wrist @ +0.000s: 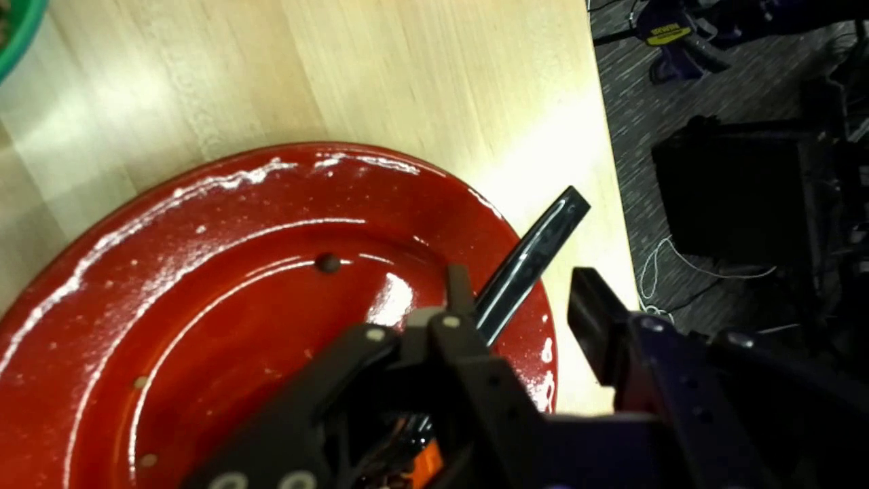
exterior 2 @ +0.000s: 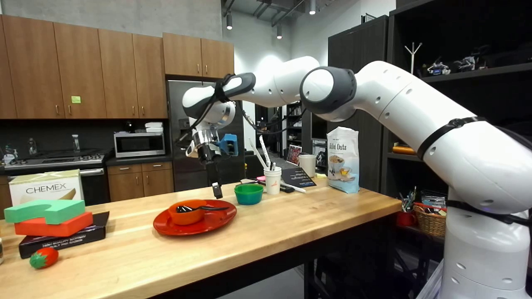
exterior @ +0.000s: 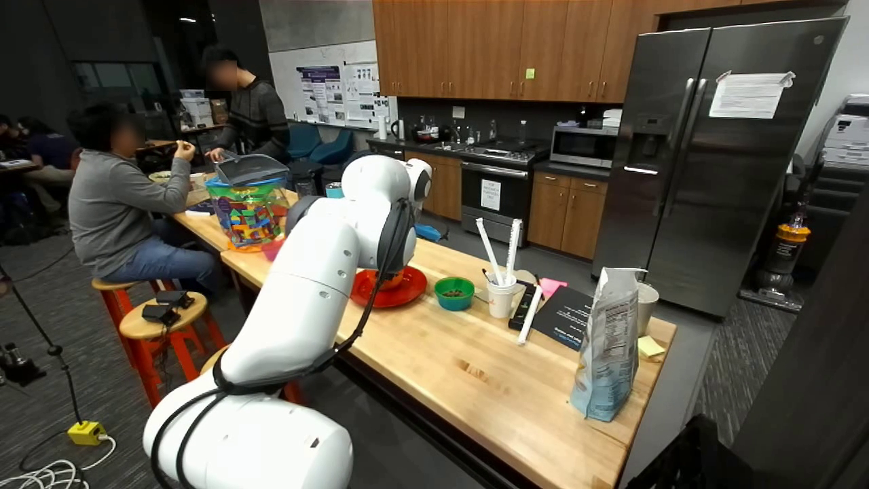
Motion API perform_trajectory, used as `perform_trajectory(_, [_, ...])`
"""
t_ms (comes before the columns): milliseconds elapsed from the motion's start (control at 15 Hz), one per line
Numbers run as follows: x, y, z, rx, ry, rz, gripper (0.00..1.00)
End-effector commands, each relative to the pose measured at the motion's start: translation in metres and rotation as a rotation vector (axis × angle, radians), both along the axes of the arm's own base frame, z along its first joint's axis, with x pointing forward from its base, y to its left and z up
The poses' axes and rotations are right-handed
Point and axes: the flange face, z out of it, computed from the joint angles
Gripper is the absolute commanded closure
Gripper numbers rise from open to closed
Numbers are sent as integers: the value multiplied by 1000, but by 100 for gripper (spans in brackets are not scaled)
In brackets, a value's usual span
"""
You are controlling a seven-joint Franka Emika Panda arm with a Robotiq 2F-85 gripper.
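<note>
My gripper (exterior 2: 217,192) points down above the right part of a red plate (exterior 2: 166,226). In the wrist view the jaws (wrist: 526,299) are apart with nothing held. A black spoon handle (wrist: 529,261) runs below them, close to the left finger, and crosses the plate's rim (wrist: 468,204). The spoon (exterior 2: 214,208) rests in an orange bowl (exterior 2: 187,217) on the plate. In the wrist view the bowl (wrist: 428,465) is mostly hidden behind the gripper. Several small brown bits lie on the plate. In an exterior view the arm hides the gripper and part of the plate (exterior: 414,288).
A green and teal bowl (exterior 2: 248,195) with brown bits stands beside the plate. Behind it are white cups with sticks (exterior 2: 273,182) and an oats bag (exterior 2: 344,166). A Chemex box (exterior 2: 45,187), foam blocks (exterior 2: 45,209) and toy strawberry (exterior 2: 44,257) stand leftward. People sit and stand beyond (exterior: 129,197).
</note>
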Motion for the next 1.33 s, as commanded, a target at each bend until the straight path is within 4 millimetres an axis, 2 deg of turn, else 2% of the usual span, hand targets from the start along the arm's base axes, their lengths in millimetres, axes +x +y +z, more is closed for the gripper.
perform_trajectory(0, [6,3,-1,96,1,53,26])
perform_trajectory(200, [6,7,-7,145,22,80,5])
perform_trajectory(267, [5,8,-9,155,27,83,1])
perform_trajectory(867, [-4,8,-27,166,129,92,0])
perform_trajectory(1267, [-5,11,-28,122,130,79,0])
